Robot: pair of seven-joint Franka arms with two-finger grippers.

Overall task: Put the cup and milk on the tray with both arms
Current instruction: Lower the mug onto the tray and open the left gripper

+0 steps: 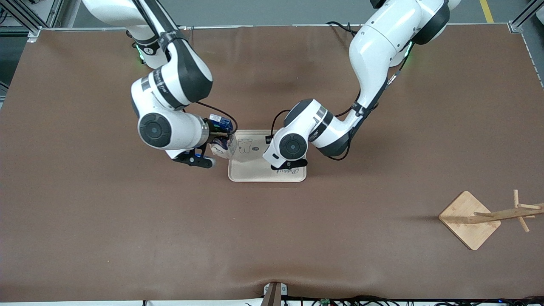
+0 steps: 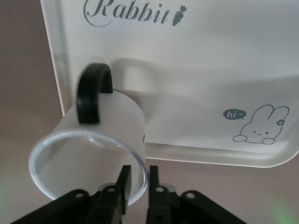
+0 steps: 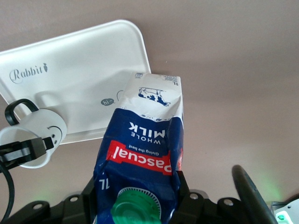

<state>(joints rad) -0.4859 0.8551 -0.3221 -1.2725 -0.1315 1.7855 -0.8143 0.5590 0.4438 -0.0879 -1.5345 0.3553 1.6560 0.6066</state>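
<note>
The left gripper (image 2: 136,186) is opening around the rim of the cup (image 2: 96,154), one finger inside the mouth and one outside. The cup is a small white mug with a thin black loop handle; a bit of its black face print shows in the right wrist view. It stands on the tray (image 2: 210,70), at the end of the tray toward the left arm.

The right gripper (image 3: 138,200) is clamped on the top of the milk (image 3: 145,140), its fingers pressing the dark blue gable on both sides. The carton has a round green cap, a red band reading "Pascual", the words "WHOLE MILK" on blue, and a white lower part with a small blue cow print. It is held up over the edge of the tray toward the right arm's end, with brown worktop (image 1: 127,221) under part of it.

The tray is flat, cream-beige, with rounded corners, a small rabbit drawing saying "hi", and "Rabbit" in script. It lies mid-worktop between the two arms.

A diamond-shaped wooden stand (image 1: 469,219) sits well apart, nearer the front camera, toward the left arm's end.
</note>
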